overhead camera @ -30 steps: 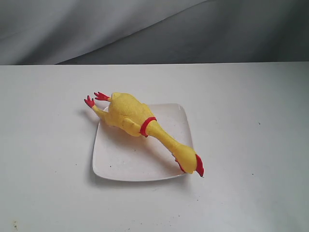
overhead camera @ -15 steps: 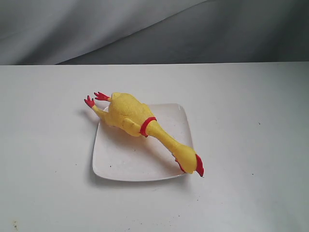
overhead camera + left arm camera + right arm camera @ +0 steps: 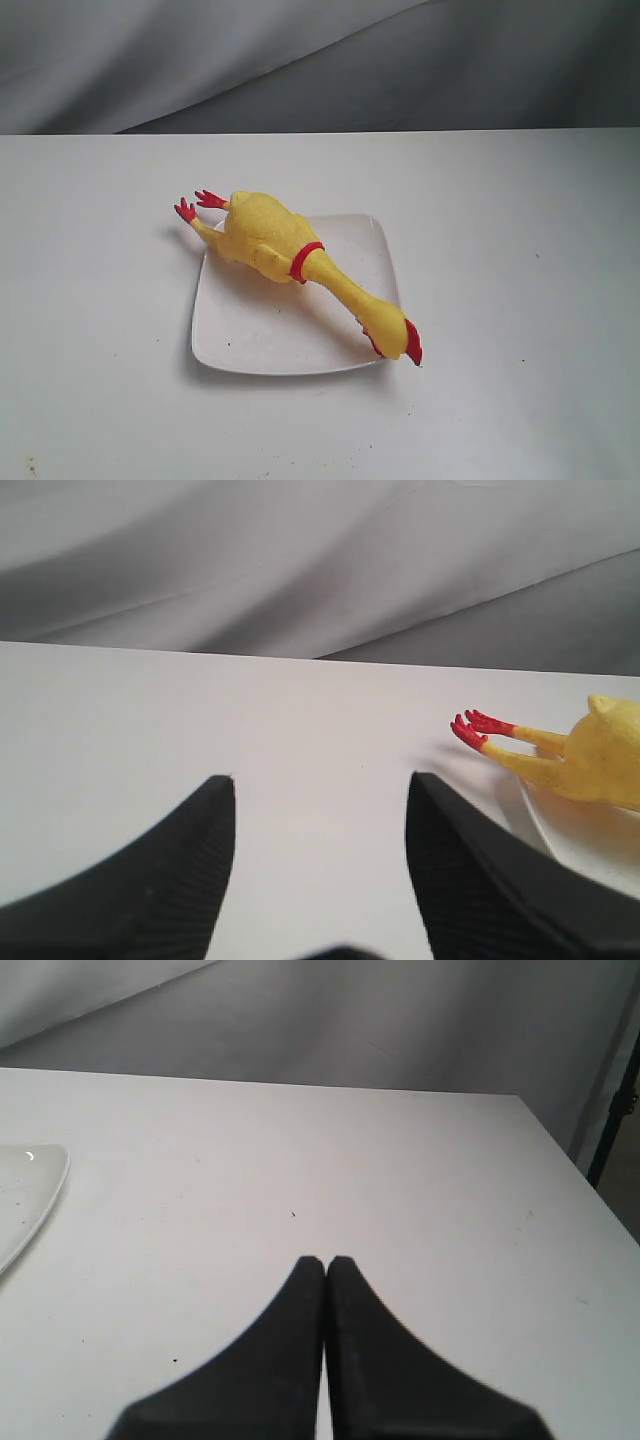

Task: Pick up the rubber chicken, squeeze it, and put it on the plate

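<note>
The yellow rubber chicken (image 3: 285, 250) lies diagonally across the white square plate (image 3: 250, 335). Its red feet hang over the plate's far left corner and its red-combed head over the near right corner. No gripper shows in the exterior view. In the left wrist view my left gripper (image 3: 322, 785) is open over bare table, well apart from the chicken (image 3: 600, 755), whose red feet and rump show beside the plate (image 3: 590, 845). My right gripper (image 3: 326, 1260) is shut with nothing between its fingers, and an edge of the plate (image 3: 25, 1195) shows off to one side.
The white table (image 3: 520, 220) spreads around the plate on all sides. A grey cloth backdrop (image 3: 320, 60) hangs behind its far edge. A dark stand (image 3: 615, 1110) rises past the table's edge in the right wrist view.
</note>
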